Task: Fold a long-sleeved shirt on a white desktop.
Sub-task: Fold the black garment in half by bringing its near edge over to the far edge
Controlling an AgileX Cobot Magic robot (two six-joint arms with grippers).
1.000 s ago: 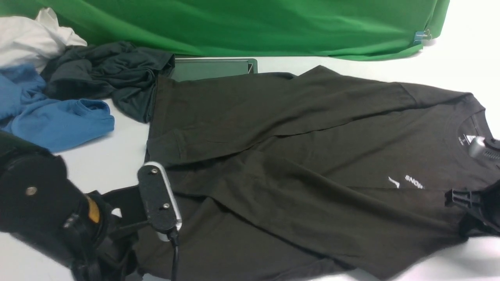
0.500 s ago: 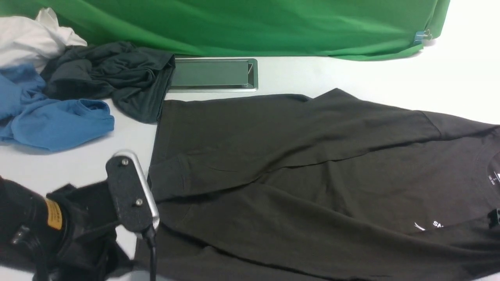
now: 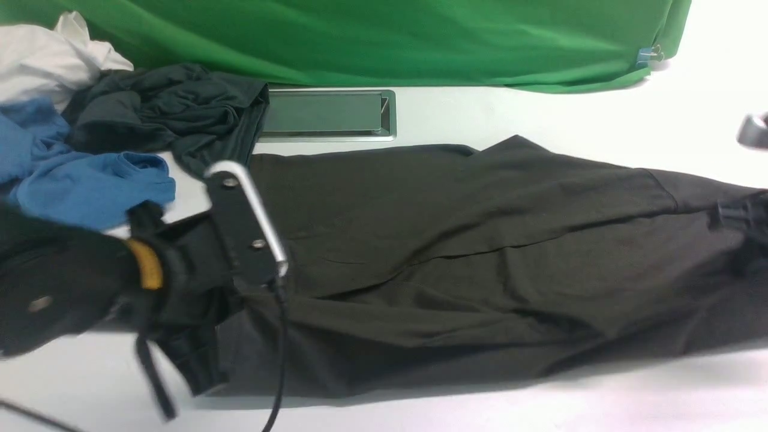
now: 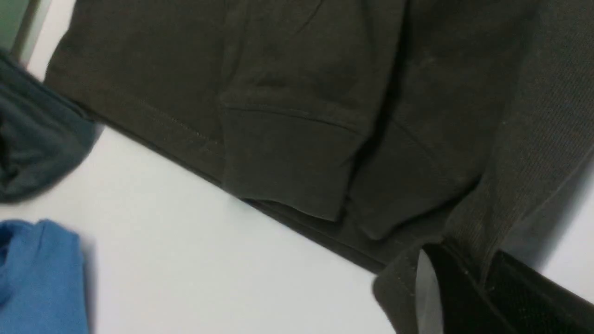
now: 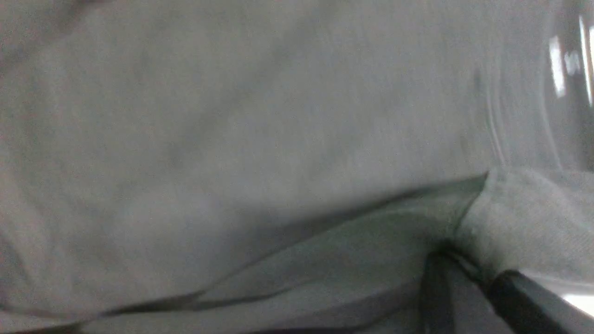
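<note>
Long-sleeved shirt (image 3: 456, 252) spread lengthwise across the white desk (image 3: 540, 114) — near edge raised.
Left end effector (image 4: 478, 273) and right end effector (image 5: 468, 273) — each clamped on the shirt's fabric, one at either end.

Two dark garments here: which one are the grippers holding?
The large brown-black long-sleeved shirt, spread out; left gripper and right gripper pinch it. The teal-black garment lies crumpled, untouched.

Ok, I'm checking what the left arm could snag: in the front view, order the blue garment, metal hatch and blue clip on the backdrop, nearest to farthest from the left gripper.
From the left gripper, shut on the shirt hem:
1. blue garment, close by on its left.
2. metal hatch, farther back, mid-table.
3. blue clip, far right at the back.
</note>
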